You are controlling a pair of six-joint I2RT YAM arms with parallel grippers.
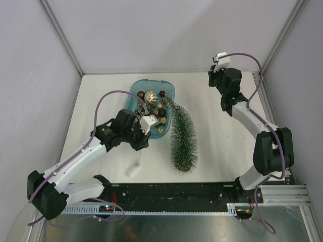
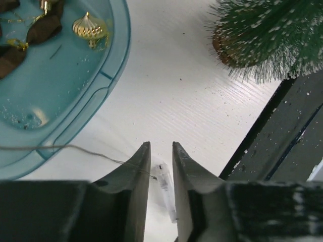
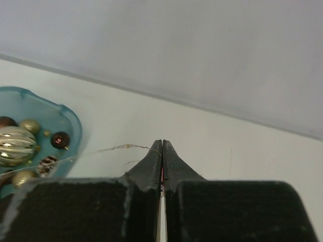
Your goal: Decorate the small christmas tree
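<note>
The small christmas tree (image 1: 183, 136) lies on its side on the white table, base toward the front, tip at the teal tray (image 1: 132, 96); its base shows in the left wrist view (image 2: 267, 35). My left gripper (image 1: 143, 143) (image 2: 161, 146) is open with a narrow gap, well above a clear battery box (image 1: 133, 169) (image 2: 165, 184) lying on the table. A thin light wire (image 2: 75, 148) runs from the box toward the tray (image 2: 75, 101). My right gripper (image 1: 213, 76) (image 3: 162, 142) is raised at the back right, shut on the thin wire (image 3: 121, 147).
The tray (image 3: 70, 121) holds several gold, silver and brown ornaments (image 1: 150, 96) (image 2: 88, 29) (image 3: 15, 146). A black rail (image 1: 202, 191) (image 2: 282, 131) runs along the table's front edge, close to the tree's base. Grey walls enclose the table.
</note>
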